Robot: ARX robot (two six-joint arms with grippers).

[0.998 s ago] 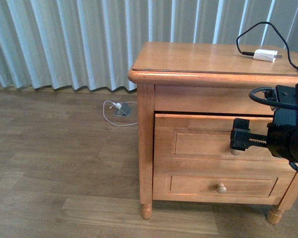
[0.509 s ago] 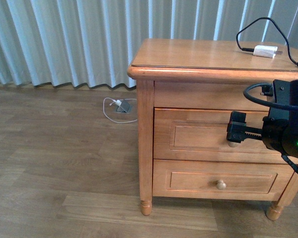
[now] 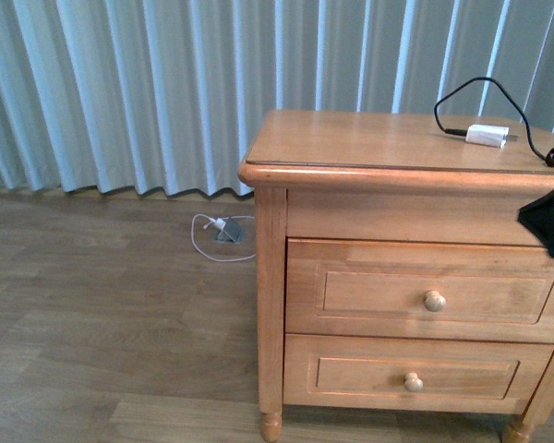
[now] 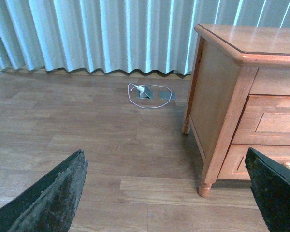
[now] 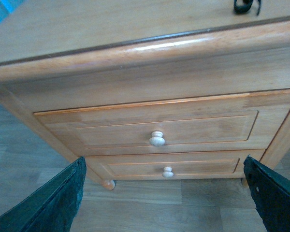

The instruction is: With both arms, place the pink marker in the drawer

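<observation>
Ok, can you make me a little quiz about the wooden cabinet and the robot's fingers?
1. True or false: the top drawer is pulled open.
2. What lies on the cabinet top: A) a white charger block with black cable, B) a cup, C) a book?
3. Fill in: the right gripper's fingers are spread wide and hold ____.

Key: 1 false, it is shut. 2 A. 3 nothing.
</observation>
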